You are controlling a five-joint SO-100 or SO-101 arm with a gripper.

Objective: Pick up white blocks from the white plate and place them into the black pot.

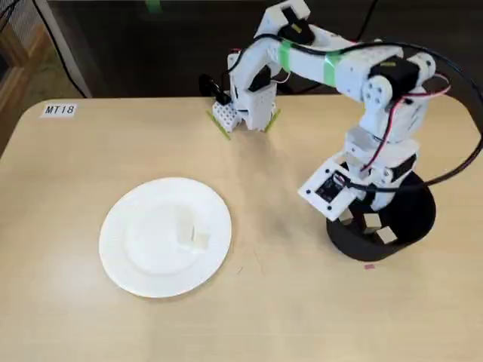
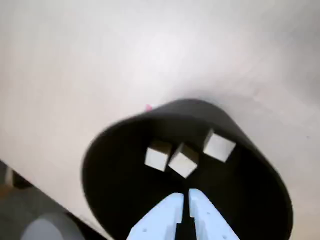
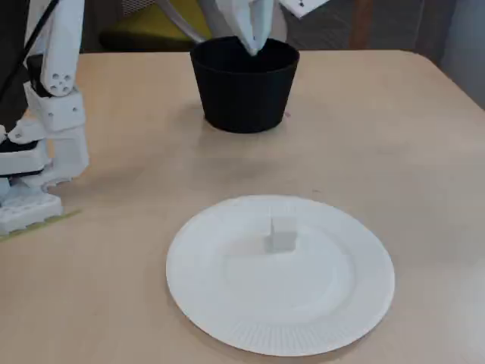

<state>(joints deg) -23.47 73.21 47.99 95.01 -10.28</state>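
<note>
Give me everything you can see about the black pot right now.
The black pot is matte, round and tall-walled, flaring slightly toward its open rim, no handles. It stands upright on the tan table, apart from the white plate. Three white blocks lie on its floor. The gripper hangs over its mouth, jaws nearly closed and empty.

1. The arm (image 1: 355, 72) is made of white plastic parts, with black motor blocks at the joints.
2. Two bands of green tape go around the upper link.
3. Thin red wires and thick black cables run along the arm.
4. A small black board sits on a white plate near the wrist.
5. In the wrist view, the gripper (image 2: 184, 199) has two pale blue-white, pointed fingers.
</note>
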